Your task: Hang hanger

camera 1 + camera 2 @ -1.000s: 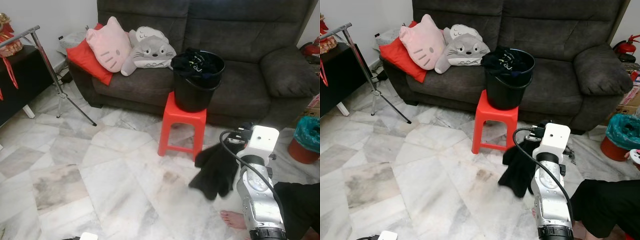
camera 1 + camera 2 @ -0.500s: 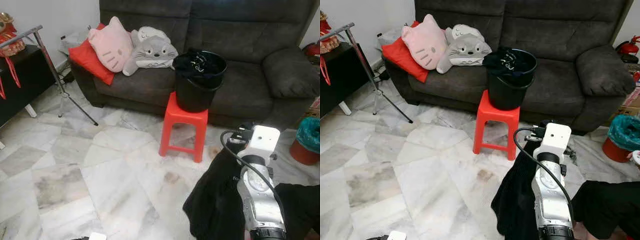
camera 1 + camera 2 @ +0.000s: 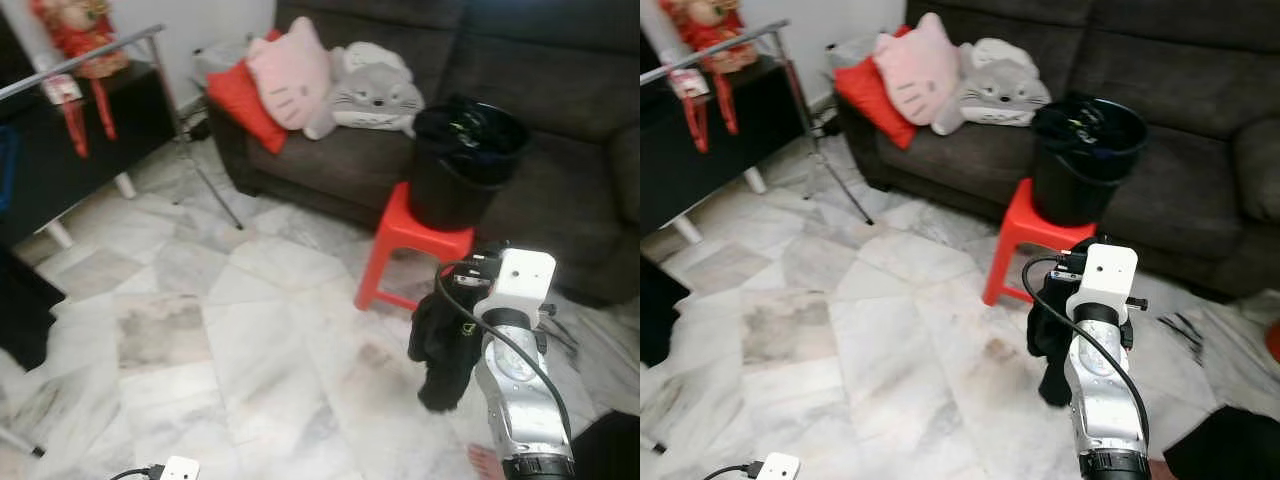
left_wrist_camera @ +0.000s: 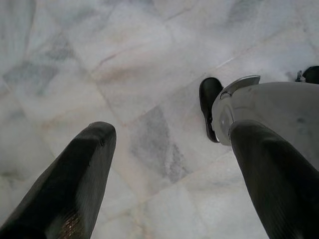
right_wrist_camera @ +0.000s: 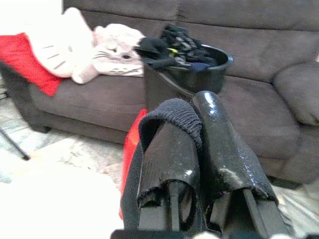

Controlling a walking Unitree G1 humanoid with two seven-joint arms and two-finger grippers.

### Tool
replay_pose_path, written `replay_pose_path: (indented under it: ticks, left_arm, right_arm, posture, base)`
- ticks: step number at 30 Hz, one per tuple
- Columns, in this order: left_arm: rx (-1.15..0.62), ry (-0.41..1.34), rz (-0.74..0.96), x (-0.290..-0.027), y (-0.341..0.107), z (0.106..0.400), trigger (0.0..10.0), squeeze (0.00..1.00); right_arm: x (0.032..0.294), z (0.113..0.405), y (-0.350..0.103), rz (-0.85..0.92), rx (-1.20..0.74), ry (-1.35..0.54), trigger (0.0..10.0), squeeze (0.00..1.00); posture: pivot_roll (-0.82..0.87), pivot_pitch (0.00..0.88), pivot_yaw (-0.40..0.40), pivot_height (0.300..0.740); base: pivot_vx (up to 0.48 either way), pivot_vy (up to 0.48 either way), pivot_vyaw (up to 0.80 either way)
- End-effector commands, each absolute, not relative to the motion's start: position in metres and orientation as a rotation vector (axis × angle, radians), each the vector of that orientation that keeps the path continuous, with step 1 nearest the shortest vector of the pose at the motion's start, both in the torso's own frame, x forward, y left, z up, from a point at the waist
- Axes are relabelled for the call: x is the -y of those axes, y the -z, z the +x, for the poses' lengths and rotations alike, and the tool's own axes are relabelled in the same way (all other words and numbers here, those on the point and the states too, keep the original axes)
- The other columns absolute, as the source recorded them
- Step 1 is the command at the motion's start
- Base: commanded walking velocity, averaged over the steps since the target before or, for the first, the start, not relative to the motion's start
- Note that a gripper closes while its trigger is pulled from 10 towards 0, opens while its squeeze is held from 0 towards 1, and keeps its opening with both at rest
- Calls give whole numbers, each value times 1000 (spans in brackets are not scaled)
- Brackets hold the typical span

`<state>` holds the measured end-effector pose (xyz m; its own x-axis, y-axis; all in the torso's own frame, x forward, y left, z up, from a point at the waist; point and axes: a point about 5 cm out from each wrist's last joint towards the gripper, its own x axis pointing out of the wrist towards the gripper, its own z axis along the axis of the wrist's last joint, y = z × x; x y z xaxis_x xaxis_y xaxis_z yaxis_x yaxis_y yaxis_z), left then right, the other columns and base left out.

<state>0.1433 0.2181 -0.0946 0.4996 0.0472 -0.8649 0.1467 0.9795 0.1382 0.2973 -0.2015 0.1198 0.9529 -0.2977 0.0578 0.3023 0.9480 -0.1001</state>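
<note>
My right gripper (image 5: pixel 194 107) is shut on a black garment (image 3: pixel 445 345), with a knitted fold of it wrapped over one fingertip. The garment hangs bunched beside my right wrist (image 3: pixel 515 300), above the marble floor in front of the red stool (image 3: pixel 410 250). A metal clothes-rack rail (image 3: pixel 90 62) runs across the far left, and its slanted leg (image 3: pixel 205 165) reaches the floor. I can make out no hanger in the garment. My left gripper (image 4: pixel 164 134) hangs low and open over the floor, with nothing between its fingers (image 4: pixel 75 184).
A black bucket (image 3: pixel 460 170) full of dark clothes stands on the red stool before the grey sofa (image 3: pixel 340 160), which holds pink, grey and red cushions (image 3: pixel 290 75). A black cabinet (image 3: pixel 60 150) lines the left wall. A person's bare foot (image 3: pixel 485 462) is near my right arm.
The camera has turned left, so the sofa and stool shifted right and the rack and cabinet came more into view. The garment, spread low half a second ago, now hangs bunched and shorter.
</note>
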Motion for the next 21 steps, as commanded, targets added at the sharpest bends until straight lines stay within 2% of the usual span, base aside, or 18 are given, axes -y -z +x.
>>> replay_pose_path:
  ticks: [1, 21]
  left_arm:
    - [-1077, 46, 198, -222, 97, 135, 10000, 0]
    - [-1077, 34, 187, -219, 98, 136, 10000, 0]
  right_arm:
    - [199, 301, -129, -109, 85, 299, 10000, 0]
    - [198, 300, -129, -116, 96, 286, 10000, 0]
  posture:
    - [-136, 0, 7, 740]
    - [-137, 0, 1, 740]
  base:
    - [0, 0, 794]
    - [0, 0, 794]
